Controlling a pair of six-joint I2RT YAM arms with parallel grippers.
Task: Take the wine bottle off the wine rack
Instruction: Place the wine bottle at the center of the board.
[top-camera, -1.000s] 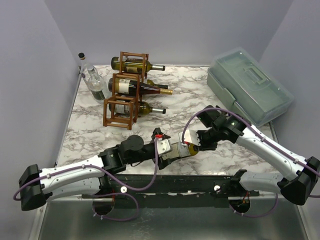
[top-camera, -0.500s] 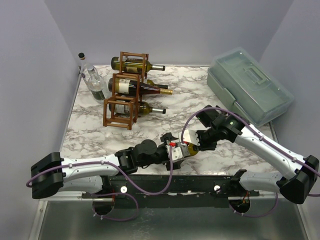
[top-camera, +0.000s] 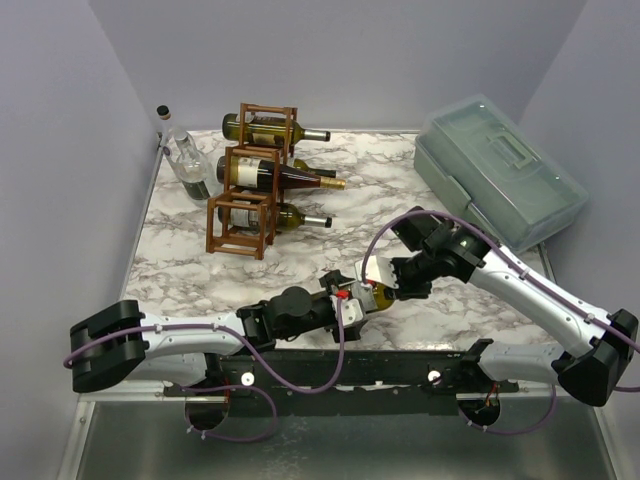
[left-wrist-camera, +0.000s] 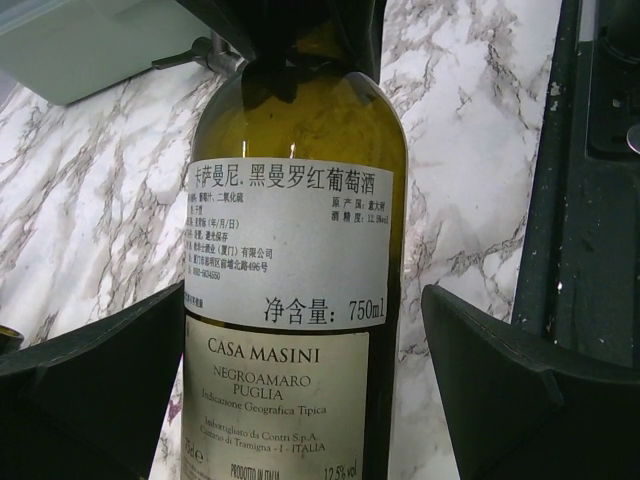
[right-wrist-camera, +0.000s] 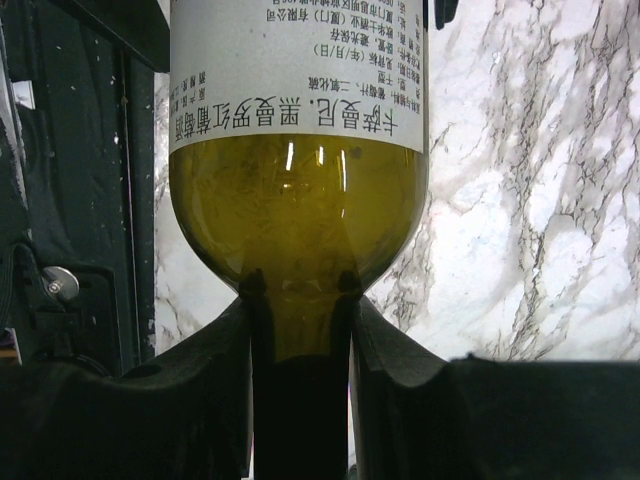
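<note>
A green wine bottle (top-camera: 372, 297) with white labels lies level between my two grippers, near the table's front edge, away from the wine rack (top-camera: 248, 195). My right gripper (top-camera: 395, 283) is shut on its neck, seen close in the right wrist view (right-wrist-camera: 300, 290) just below the bottle's shoulder (right-wrist-camera: 295, 200). My left gripper (top-camera: 352, 303) is open around the bottle's body. In the left wrist view (left-wrist-camera: 303, 300) the labelled bottle (left-wrist-camera: 290, 200) sits between the fingers, with a gap at the right finger (left-wrist-camera: 500, 380). The reddish-brown rack stands at the back left with four bottles lying in its cells.
A clear glass bottle (top-camera: 185, 158) stands left of the rack by the wall. A grey-green lidded plastic box (top-camera: 500, 180) sits at the back right. The black front rail (top-camera: 400, 360) runs along the table's near edge.
My left arm has swung right and its gripper has moved right along the bottle towards the right gripper. The right gripper has barely moved, still on the neck.
</note>
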